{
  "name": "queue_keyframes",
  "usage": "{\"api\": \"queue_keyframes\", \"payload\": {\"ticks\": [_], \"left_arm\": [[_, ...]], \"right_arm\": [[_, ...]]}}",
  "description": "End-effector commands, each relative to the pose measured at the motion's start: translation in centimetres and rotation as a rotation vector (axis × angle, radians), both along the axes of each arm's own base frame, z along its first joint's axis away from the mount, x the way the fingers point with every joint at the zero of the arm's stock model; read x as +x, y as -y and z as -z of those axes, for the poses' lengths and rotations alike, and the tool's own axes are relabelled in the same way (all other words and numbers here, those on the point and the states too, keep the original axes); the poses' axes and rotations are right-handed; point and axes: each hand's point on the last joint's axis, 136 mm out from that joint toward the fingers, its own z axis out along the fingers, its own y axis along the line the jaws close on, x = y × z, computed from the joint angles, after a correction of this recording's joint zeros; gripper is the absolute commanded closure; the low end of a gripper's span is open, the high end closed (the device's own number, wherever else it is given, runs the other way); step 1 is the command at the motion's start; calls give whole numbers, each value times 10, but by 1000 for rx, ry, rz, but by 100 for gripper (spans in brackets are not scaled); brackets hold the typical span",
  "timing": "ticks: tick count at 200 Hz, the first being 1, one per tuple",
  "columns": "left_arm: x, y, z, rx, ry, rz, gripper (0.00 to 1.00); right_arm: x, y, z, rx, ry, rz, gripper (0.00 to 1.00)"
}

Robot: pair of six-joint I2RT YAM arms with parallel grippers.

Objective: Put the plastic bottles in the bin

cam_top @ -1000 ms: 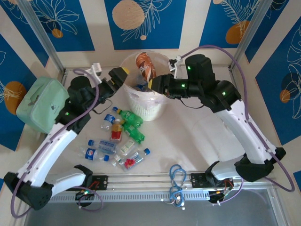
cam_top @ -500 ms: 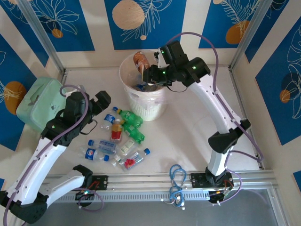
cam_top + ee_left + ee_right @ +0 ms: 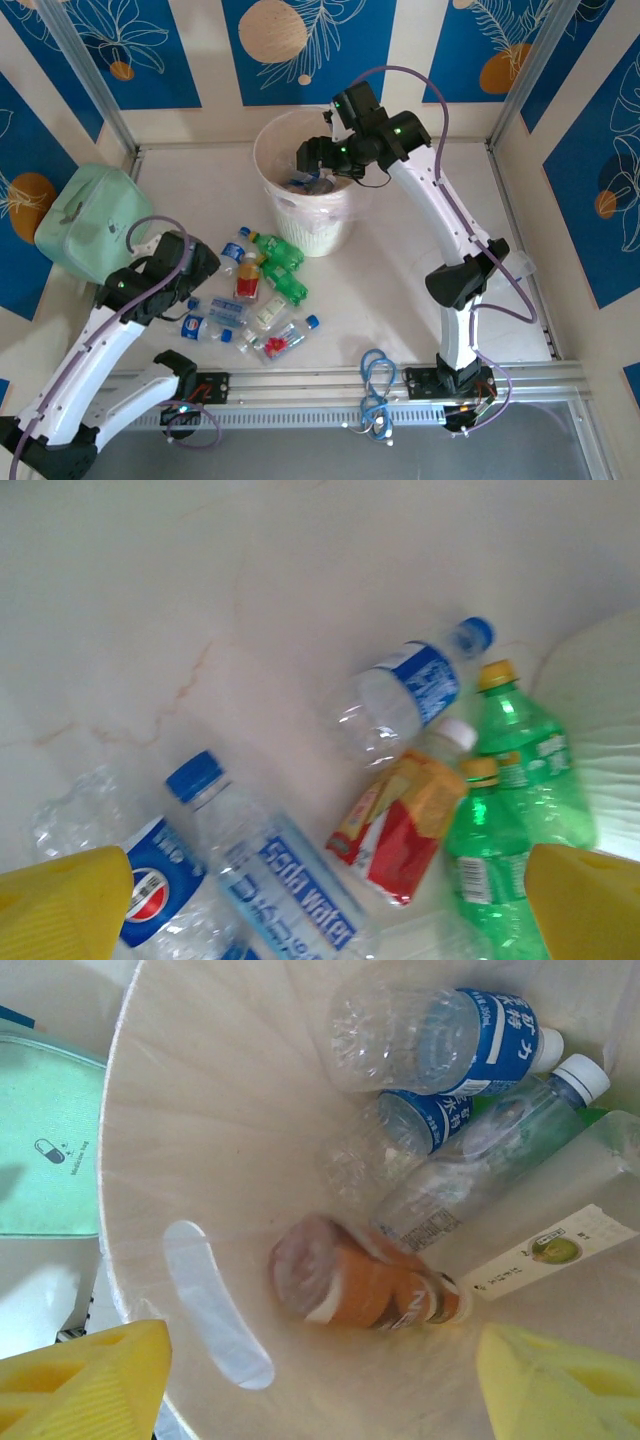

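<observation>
- At the near edge of the tabletop (image 3: 400, 270), between my two bases, lies a blue cable coil (image 3: 375, 385). It is not part of the job and I leave it alone.
- Just beyond it, left of the middle, the plastic bottles (image 3: 285, 285) that are not yet binned lie loose on their sides. I count about nine: clear ones with blue caps and labels, two green ones, one with a red and yellow label, and one with a red patch.
- My left gripper (image 3: 322, 895) hangs over the left side of this pile. Its yellow fingertips (image 3: 60, 905) are spread wide and hold nothing. A clear blue-capped bottle lies right below them.
- At the left edge sits a mint-green bag (image 3: 85, 220), apart from the pile.
- The bin (image 3: 262, 140) stands upright near the middle of the far edge, just beyond the pile.
- My right gripper (image 3: 325, 1385) is over the bin's mouth, jaws apart and empty.
- Inside the bin I see at least five bottles: two clear with blue labels, two more clear ones, and an orange-brown bottle (image 3: 360, 1285) on top.
- My judgement: roughly a third of the task is done. The pile on the tabletop is what is left.
</observation>
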Motion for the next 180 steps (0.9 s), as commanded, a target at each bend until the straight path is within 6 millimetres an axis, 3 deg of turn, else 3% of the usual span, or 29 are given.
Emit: {"api": "queue_keyframes", "payload": {"ticks": [1, 28, 48, 98, 120, 149, 180], "left_arm": [[-22, -11, 20, -10, -104, -77, 0], [-43, -15, 37, -44, -183, -153, 1], [-61, -16, 52, -95, -232, -206, 11], [-88, -41, 73, -17, -292, -346, 14], [-84, -44, 80, -7, -282, -371, 13], [-62, -31, 95, -77, -273, -368, 13], [-53, -24, 114, -122, -336, -400, 16]], "right_arm": [[-16, 2, -31, 33, 61, -21, 20], [-39, 1, -48, 44, 104, -43, 19], [-58, 0, -54, 49, 125, -57, 19], [-92, 4, -39, 79, 90, -55, 19], [-108, 5, -31, 89, 68, -61, 19], [-127, 8, -20, 104, 38, -70, 19], [-137, 18, -6, 90, 8, -54, 19]]}}
